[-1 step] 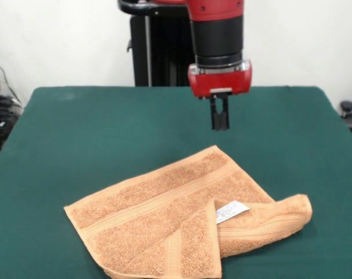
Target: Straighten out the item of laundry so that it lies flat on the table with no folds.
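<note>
Towel (164,221) is lying folded on the table (77,133), lower centre of frame, white label (232,211) showing. Hand (220,119) is hanging above it at upper centre, fingers narrow, holding nothing.

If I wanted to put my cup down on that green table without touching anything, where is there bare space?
The table is bare along its left side and its right side, and in the wide strip between the towel and the far edge, except under the gripper hanging there. The near middle is crowded: the folded towel fills it down to the picture's bottom edge.
</note>
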You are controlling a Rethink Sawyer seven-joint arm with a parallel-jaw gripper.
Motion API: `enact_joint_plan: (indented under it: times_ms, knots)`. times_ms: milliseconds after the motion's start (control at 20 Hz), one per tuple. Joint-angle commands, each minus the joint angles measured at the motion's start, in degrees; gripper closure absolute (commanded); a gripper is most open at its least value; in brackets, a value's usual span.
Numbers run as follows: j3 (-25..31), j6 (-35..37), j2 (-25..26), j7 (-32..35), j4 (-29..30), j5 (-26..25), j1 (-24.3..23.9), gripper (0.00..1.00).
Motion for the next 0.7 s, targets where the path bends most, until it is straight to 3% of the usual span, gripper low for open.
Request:
enact_joint_plan:
  times_ms: [50,450,700]
  knots:
    - [1.45,1.8,4.51,4.47,-5.83,2.73,0.64,1.0]
    - [5.21,6.96,5.74,-1.83,-9.92,2.75,-3.86,1.0]
    - [5.37,7.84,6.56,-2.51,-11.96,2.07,-4.33,1.0]
